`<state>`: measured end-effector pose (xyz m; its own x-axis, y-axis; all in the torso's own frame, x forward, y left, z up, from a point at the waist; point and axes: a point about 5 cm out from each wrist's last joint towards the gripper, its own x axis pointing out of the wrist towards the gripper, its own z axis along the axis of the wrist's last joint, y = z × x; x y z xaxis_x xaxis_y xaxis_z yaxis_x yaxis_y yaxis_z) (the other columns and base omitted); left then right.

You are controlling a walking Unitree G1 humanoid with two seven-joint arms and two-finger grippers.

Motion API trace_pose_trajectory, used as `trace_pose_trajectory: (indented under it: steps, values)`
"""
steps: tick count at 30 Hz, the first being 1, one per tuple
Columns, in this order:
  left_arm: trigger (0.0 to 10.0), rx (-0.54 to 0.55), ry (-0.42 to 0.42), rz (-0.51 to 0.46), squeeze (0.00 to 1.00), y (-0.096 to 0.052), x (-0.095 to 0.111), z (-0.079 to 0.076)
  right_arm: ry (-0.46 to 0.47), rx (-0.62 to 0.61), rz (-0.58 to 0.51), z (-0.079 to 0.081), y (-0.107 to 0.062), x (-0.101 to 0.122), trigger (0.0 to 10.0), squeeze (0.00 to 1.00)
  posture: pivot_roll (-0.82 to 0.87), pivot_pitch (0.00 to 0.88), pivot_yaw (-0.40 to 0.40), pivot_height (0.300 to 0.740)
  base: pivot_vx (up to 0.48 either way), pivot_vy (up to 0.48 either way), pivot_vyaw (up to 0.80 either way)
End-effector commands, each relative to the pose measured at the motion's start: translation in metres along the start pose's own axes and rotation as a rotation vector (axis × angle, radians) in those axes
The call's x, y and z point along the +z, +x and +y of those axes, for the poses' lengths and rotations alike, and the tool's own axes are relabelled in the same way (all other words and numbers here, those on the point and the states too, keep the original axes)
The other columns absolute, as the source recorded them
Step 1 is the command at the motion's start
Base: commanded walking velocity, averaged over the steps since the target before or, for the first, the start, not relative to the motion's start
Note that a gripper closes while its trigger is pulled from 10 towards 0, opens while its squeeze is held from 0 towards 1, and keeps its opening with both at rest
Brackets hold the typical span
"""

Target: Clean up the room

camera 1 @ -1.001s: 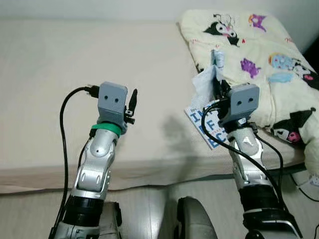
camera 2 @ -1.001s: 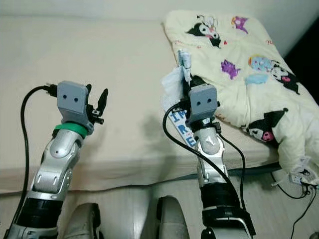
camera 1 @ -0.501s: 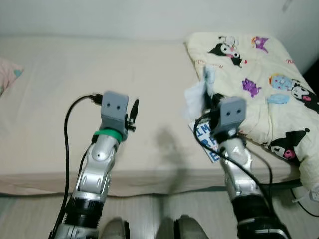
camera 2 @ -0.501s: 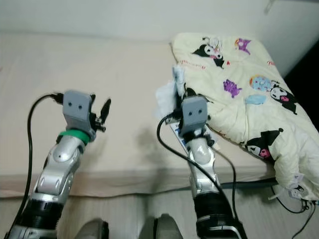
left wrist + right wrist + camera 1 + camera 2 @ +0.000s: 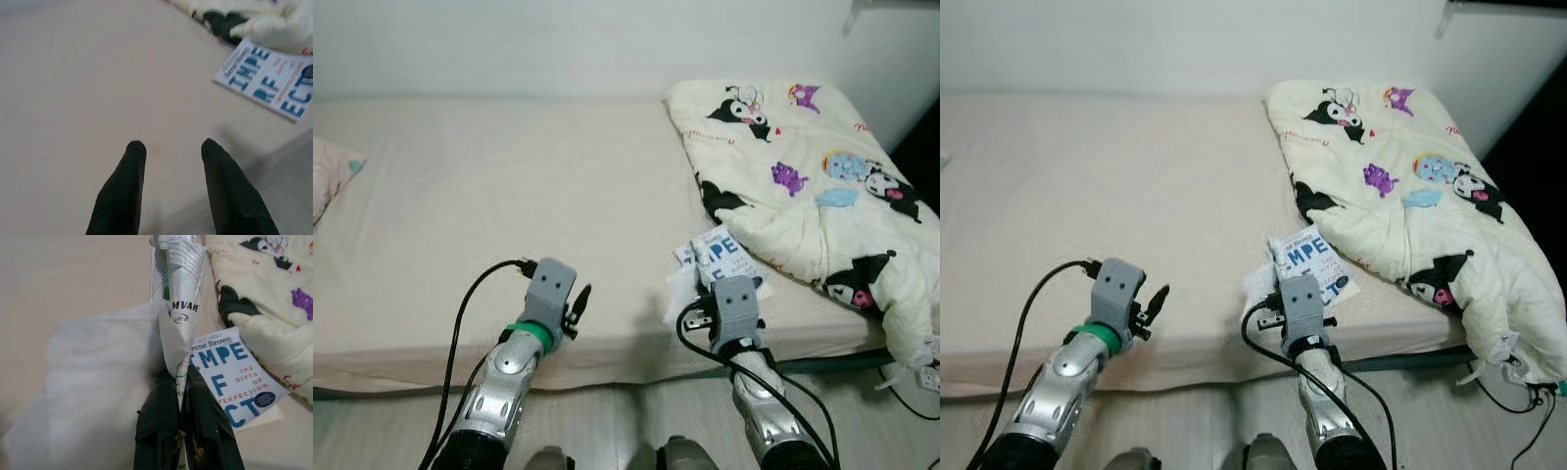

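Observation:
My right gripper (image 5: 182, 377) is shut on a crumpled white printed wrapper (image 5: 177, 289), and a white tissue sheet (image 5: 98, 377) hangs from the same grip. It hovers over the front edge of the bed (image 5: 489, 176), just in front of a blue-lettered book (image 5: 732, 257) that lies flat on the mattress. My left gripper (image 5: 168, 147) is open with nothing between its fingers, held above the bare mattress near the front edge (image 5: 579, 299).
A cream cartoon-print blanket (image 5: 803, 166) is bunched over the right side of the bed and overlaps the book's far edge. A pink pillow corner (image 5: 328, 176) shows at the far left. Cables (image 5: 915, 357) lie on the floor at the right.
The camera has pulled back from the bed and more of it shows. Both arms sit lower, and the right gripper, still holding wrapper and tissue, is now near the bed's front edge.

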<state>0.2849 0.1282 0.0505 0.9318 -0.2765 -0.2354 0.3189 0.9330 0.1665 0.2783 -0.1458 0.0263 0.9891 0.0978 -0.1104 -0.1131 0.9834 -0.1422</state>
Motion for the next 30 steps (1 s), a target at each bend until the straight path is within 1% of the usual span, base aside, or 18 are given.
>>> trace_pose_trajectory:
  steps: [1,4,6,8,15,26,29,30]
  values:
    - [10.0,-0.009,0.017,0.023,0.0,0.0,-0.008,-0.002,-0.001,0.014,0.012,0.009,0.0,-0.003,10.0,0.0,-0.02,0.0,0.028,0.685,0.0,0.0,0.0]
    - [10.0,-0.011,0.018,0.022,0.0,0.0,-0.009,-0.001,0.0,0.021,0.005,0.011,0.001,-0.002,10.0,0.0,-0.02,0.0,0.028,0.685,0.0,0.0,0.0]
    - [10.0,-0.007,0.016,0.009,0.0,0.002,-0.005,-0.002,0.008,0.038,-0.023,0.016,0.005,0.005,10.0,0.0,-0.01,0.0,0.033,0.685,0.0,0.0,0.0]
    - [10.0,-0.005,0.013,0.001,0.0,0.004,-0.003,-0.002,0.009,0.044,-0.036,0.018,0.007,0.009,10.0,0.0,-0.02,0.0,0.039,0.685,0.0,0.0,0.0]
    - [10.0,0.003,-0.002,-0.026,0.0,0.006,0.001,-0.002,0.005,0.04,-0.08,0.016,0.015,0.019,10.0,0.0,-0.03,0.0,0.04,0.685,0.0,0.0,0.0]
    - [10.0,-0.001,-0.037,-0.035,0.0,0.009,0.004,-0.004,0.007,0.017,-0.095,0.009,0.013,0.019,10.0,0.0,-0.04,0.0,0.042,0.685,0.0,0.0,0.0]
    - [10.0,0.013,-0.057,-0.026,0.0,0.01,0.004,-0.001,0.015,0.002,-0.098,0.008,0.012,0.019,10.0,0.0,-0.03,0.0,0.045,0.685,0.0,0.0,0.0]
    - [10.0,0.031,-0.062,-0.019,0.0,0.01,0.004,0.002,0.016,0.007,-0.102,0.01,0.012,0.019,10.0,0.0,-0.02,0.0,0.042,0.685,0.0,0.0,0.0]
